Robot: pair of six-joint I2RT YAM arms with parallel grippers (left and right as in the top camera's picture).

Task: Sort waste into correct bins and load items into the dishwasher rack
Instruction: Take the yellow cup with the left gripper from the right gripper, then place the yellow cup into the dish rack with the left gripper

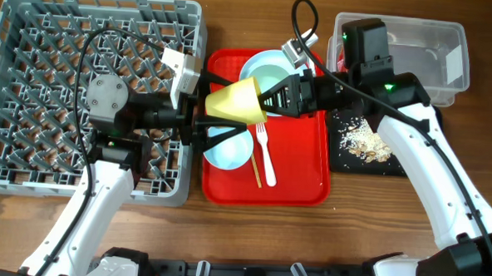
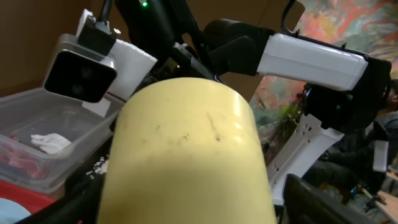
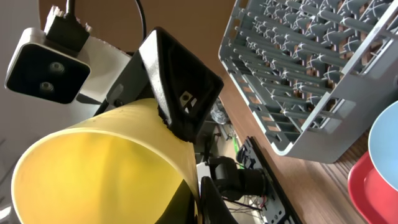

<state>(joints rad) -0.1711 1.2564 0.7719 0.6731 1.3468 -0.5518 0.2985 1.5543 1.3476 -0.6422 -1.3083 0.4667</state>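
The yellow cup point(image 1: 235, 100) hangs on its side above the red tray point(image 1: 303, 165), between both grippers. My right gripper point(image 1: 273, 99) is shut on the cup's rim point(image 3: 93, 162), with one finger inside and one outside point(image 3: 199, 199). My left gripper point(image 1: 204, 104) is open around the cup's base point(image 2: 186, 155); one finger touches the wall and a gap shows at the other. On the tray lie a mint-blue bowl point(image 1: 229, 150), a second bowl point(image 1: 269, 77), a white fork point(image 1: 266, 151) and a wooden stick point(image 1: 255, 167). The grey rack point(image 1: 34, 29) stands at left.
The clear tub point(image 1: 433, 46) at back right holds a white paper wad point(image 2: 50, 142) and a red wrapper point(image 2: 18, 158). The black tray point(image 1: 394, 165) in front of it holds beige crumbs point(image 1: 364, 141). The rack's corner point(image 3: 298, 74) shows in the right wrist view.
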